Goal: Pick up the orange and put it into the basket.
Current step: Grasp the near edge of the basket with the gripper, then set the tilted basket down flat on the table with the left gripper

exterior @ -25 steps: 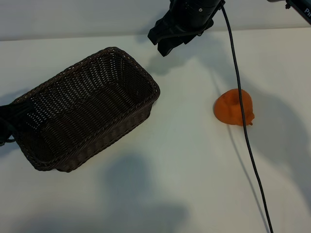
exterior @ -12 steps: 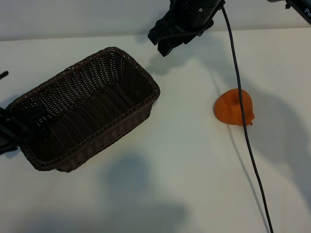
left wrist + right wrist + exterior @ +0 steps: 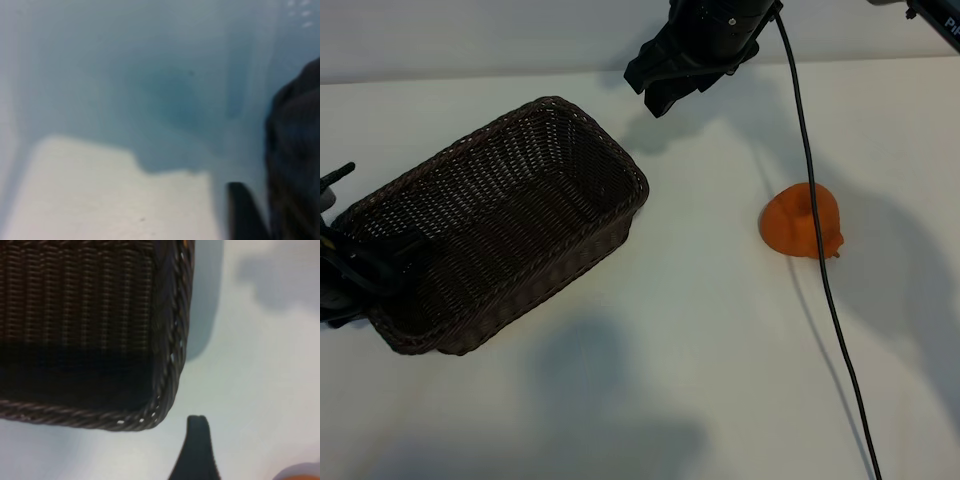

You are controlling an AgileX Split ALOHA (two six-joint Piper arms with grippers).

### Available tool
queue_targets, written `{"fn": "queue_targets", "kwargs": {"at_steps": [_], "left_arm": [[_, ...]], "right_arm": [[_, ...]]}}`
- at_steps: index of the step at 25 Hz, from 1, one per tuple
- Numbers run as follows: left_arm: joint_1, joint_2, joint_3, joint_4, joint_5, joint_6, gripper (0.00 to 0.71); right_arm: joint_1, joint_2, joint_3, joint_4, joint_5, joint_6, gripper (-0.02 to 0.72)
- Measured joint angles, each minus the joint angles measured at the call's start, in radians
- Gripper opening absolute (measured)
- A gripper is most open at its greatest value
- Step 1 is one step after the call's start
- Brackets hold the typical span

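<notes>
So the orange (image 3: 801, 221) is sitting on the white worktop (image 3: 700, 330) over on the right side, well apart from the basket (image 3: 490, 225), which lies left of centre with its long axis running diagonally from near-left to far-right. Nothing is in the basket yet and nothing is touching the orange, so the pick hasn't started. My right claw (image 3: 660, 85) hangs up at the far edge, roughly between the two, spread fairly wide and holding nothing; the orange lies to its right and nearer to the camera, so my guess is the reach goes down and out that way. It's clearly the nearer of my two. It's lumpy and roundish with no real long axis, so I don't think approach angle matters much, though the little stem nub on its near-right side might make it rock. One thing bugging me: a black cable (image 3: 820, 250) hangs in the air from the right arm, crossing the view of the orange and the worktop toward the near edge, so it could snag or get pinched in the grasp. My left claw (image 3: 350, 265) is way over at the basket's left end, right by the rim; I can't tell how wide it is or whether it's gripping the wicker.
</notes>
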Motion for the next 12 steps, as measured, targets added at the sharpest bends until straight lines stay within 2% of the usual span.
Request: {"fn": "queue_targets", "kwargs": {"at_steps": [1,2,8,12], "left_arm": [[0.0,0.0,0.006,-0.017,-0.018,-0.001,0.213],[0.0,0.0,0.011,-0.036,-0.039,-0.008,0.168],[0.002,0.0,0.018,-0.071,-0.072,0.026,0.168],[0.002,0.0,0.018,-0.148,-0.076,0.11,0.165]], "right_arm": [[0.0,0.002,0.0,0.0,-0.001,0.0,0.559],[0.0,0.003,0.0,0.0,-0.001,0.0,0.559],[0.0,0.004,0.0,0.0,-0.001,-0.001,0.559],[0.0,0.004,0.0,0.0,-0.001,-0.001,0.559]]}}
